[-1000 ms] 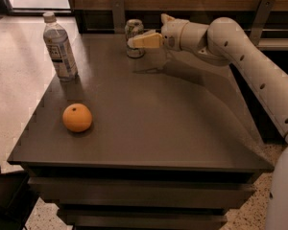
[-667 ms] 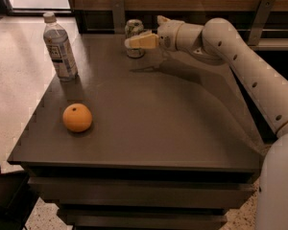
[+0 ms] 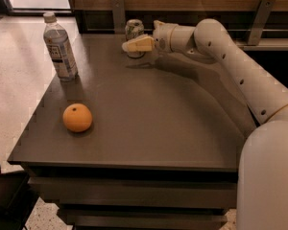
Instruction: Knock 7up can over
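Silver with green markings too small to read, the 7up can (image 3: 133, 28) stands upright at the far edge of the counter (image 3: 149, 128). The label on the water bottle (image 3: 60, 47) is just as illegible. The cream claw (image 3: 129, 45) sits low across the can's front, and I cannot tell whether it is spread or pressed together.

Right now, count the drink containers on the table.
2: the water bottle at the far left; the 7up can upright at the far edge, the hand in front of it.
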Robot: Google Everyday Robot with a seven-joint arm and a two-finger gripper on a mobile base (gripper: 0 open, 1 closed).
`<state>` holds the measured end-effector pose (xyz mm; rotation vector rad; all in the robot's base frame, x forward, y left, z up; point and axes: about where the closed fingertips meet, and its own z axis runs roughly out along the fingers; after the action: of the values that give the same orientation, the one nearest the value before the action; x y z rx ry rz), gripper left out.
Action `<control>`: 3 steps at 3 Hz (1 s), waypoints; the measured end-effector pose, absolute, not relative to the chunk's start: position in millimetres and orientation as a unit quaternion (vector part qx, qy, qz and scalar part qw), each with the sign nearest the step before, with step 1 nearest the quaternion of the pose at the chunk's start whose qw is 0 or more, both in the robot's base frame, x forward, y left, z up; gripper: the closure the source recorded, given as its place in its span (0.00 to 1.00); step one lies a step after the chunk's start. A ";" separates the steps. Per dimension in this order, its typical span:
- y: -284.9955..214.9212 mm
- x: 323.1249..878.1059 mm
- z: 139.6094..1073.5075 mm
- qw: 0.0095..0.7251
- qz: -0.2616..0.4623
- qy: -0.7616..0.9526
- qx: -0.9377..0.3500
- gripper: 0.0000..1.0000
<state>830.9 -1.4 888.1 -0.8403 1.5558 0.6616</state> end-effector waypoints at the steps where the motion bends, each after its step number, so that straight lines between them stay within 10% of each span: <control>1: 5.4 836.8 883.1 0.585 0.292 0.667 -0.359 0.00; 3: 20.5 840.4 880.0 0.584 0.305 0.660 -0.360 0.40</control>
<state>840.4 20.5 880.0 -0.8396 1.5411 0.7119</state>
